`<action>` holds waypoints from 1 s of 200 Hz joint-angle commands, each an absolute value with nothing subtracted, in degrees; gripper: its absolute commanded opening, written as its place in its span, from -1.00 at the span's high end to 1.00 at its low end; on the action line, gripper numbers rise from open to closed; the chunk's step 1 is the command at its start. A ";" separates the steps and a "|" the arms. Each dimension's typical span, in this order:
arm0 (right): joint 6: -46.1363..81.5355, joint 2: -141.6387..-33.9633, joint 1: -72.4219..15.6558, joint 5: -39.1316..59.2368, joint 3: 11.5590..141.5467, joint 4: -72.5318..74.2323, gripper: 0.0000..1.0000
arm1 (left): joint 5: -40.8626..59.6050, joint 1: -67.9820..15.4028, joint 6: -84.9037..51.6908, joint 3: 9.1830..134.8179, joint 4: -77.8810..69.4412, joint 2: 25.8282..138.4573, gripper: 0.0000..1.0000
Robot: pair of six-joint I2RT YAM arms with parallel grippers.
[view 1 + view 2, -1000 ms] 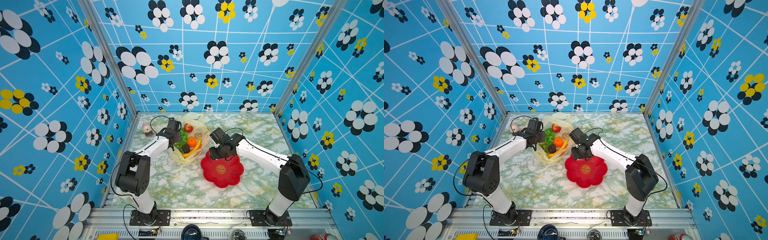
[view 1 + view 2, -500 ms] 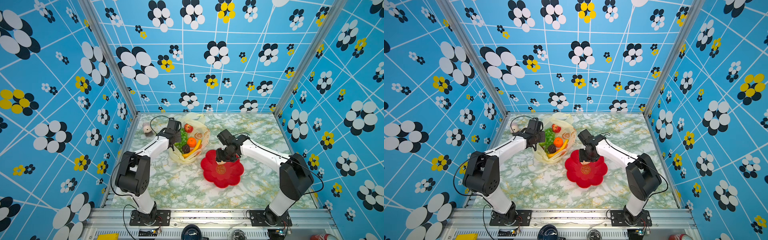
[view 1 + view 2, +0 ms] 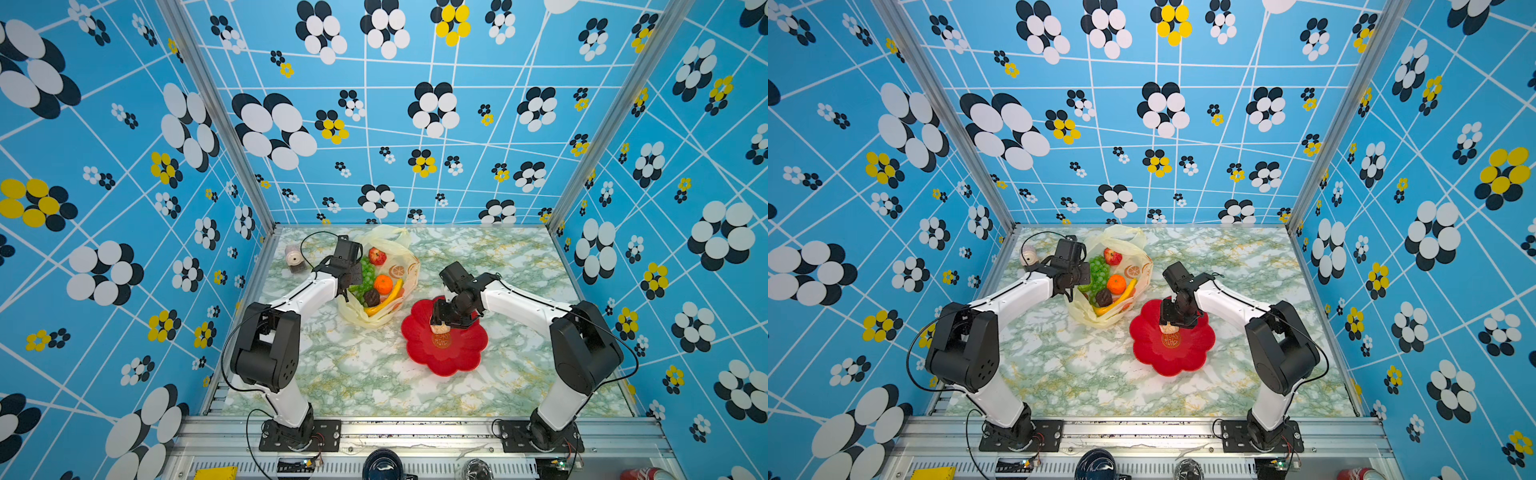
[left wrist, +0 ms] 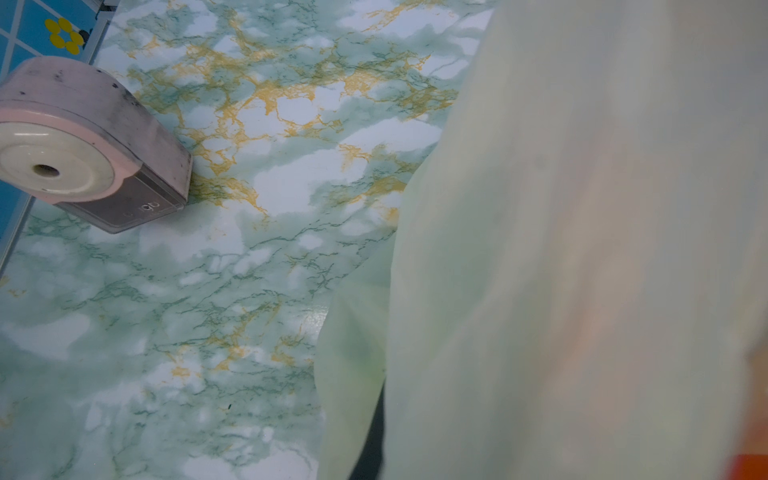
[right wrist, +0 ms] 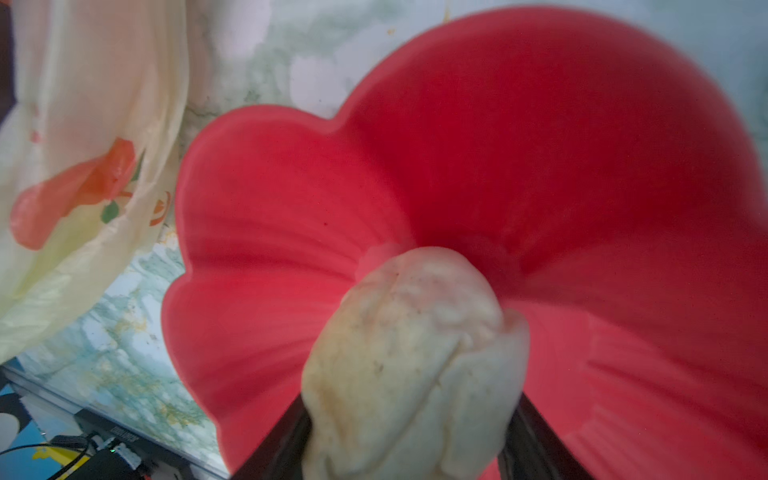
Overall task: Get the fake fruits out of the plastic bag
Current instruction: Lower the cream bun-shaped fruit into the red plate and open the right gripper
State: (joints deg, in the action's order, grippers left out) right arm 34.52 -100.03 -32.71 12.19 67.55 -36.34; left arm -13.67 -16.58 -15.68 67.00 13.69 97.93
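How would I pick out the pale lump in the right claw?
Find the red flower-shaped plate on the marble table. Over its middle, the right gripper pinches a cream garlic-like bulb, the only fruit outside the plastic bag.

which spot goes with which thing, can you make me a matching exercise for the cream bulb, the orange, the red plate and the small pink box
1. cream bulb
2. orange
3. red plate
4. small pink box

a. inside the plastic bag
b. on the table, right of the bag
c. held in the right pincer, over the plate
d. near the table's far left corner

Pairs: 1-c, 2-a, 3-b, 4-d
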 commanded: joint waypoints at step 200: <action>38.72 -97.75 -28.48 12.65 63.40 -33.63 -0.66 | -14.59 -16.91 -15.73 67.31 14.33 97.47 1.00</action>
State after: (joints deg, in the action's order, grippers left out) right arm 38.79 -99.48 -28.73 14.00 63.24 -31.24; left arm -13.72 -16.58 -15.68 67.00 13.72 97.93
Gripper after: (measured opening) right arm 0.814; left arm 0.043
